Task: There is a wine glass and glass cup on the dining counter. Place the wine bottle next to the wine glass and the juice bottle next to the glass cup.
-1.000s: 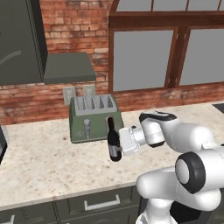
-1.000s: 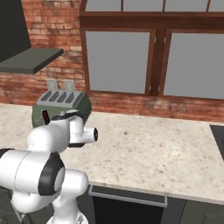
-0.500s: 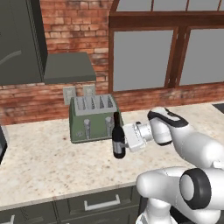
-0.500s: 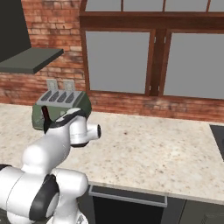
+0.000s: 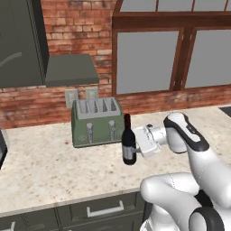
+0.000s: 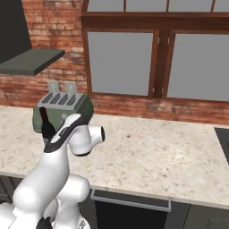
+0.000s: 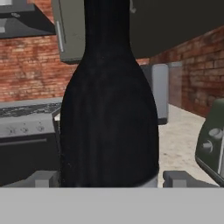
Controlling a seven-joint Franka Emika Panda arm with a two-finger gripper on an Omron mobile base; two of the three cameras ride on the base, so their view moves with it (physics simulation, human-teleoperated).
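Note:
The wine bottle (image 5: 129, 145), nearly black with a dark red cap and pale label, stands upright in front of the toaster, its base at or just above the stone. My gripper (image 5: 136, 147) is shut on the bottle's body from the right side. In the right base view the wine bottle (image 6: 45, 123) peeks out behind my arm. In the hand view the wine bottle (image 7: 109, 109) is very close between the two fingertips (image 7: 43, 178). The wine glass, glass cup, juice bottle and dining counter are out of view.
A green toaster (image 5: 97, 122) stands against the brick wall just behind and left of the bottle, on a beige speckled wall counter (image 5: 45, 171). A grey shelf hangs above left. A dark inset (image 6: 222, 143) lies at the counter's right end.
My gripper has carried the wine bottle to the right and slightly up along the toaster's front. My arm has stretched out to the right.

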